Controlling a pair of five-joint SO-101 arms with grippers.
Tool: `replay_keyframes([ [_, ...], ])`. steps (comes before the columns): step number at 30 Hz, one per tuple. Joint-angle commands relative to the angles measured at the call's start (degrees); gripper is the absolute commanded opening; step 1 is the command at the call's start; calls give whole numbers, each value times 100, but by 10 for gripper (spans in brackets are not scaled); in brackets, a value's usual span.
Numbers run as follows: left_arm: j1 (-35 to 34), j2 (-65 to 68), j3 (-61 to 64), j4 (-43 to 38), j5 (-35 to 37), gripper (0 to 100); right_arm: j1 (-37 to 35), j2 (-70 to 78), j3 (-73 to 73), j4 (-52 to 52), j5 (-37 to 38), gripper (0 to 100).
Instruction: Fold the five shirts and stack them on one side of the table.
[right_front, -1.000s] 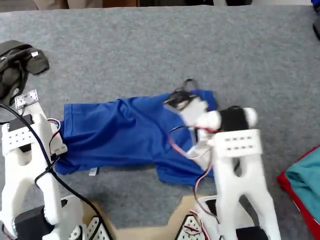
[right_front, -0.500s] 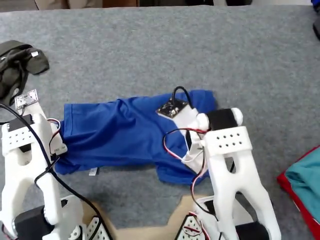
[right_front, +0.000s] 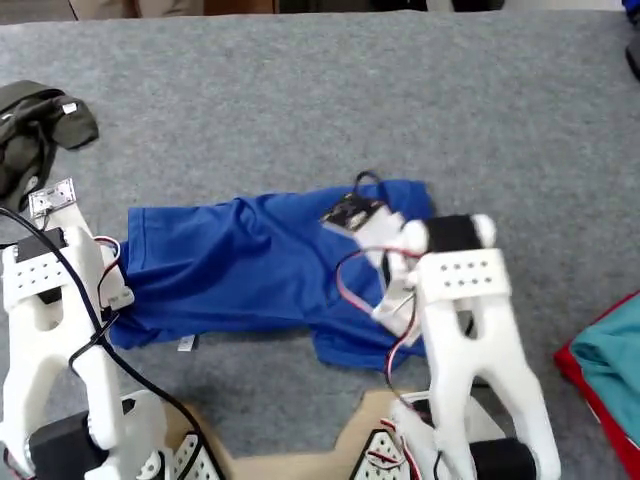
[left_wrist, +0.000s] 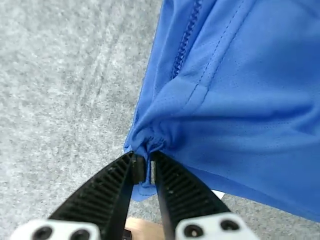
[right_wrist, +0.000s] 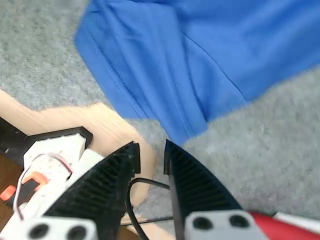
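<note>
1. My left gripper (left_wrist: 146, 164) is clenched on a bunched edge of the blue shirt (left_wrist: 240, 100)
2. My right gripper (right_wrist: 150, 150) is released, its jaws a little apart with nothing between them, and it hangs near a corner of the shirt
3. The shirt lies spread on the grey table (right_front: 300, 90), between both arms
4. A dark garment (right_front: 35, 125) lies at the far left, and teal and red cloth (right_front: 610, 360) at the right edge
</note>
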Motion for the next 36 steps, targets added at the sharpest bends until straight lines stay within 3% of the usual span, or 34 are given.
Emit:
replay_keyframes([
  [1, 35, -48, -281, 26, 44, 19, 708, 629, -725, 237, 79, 106],
  [9, 35, -48, -246, 35, 44, 19, 1543, 1930, -875, 97, 229, 108],
  [18, 18, -48, -255, 9, 44, 19, 1552, 1974, -312, 44, -835, 109],
  [23, 9, -48, -229, 35, 44, 19, 1560, 1956, 295, -651, -1653, 108],
  [36, 44, -48, -237, 0, 26, 19, 1552, 1974, 629, -1503, -1873, 109],
])
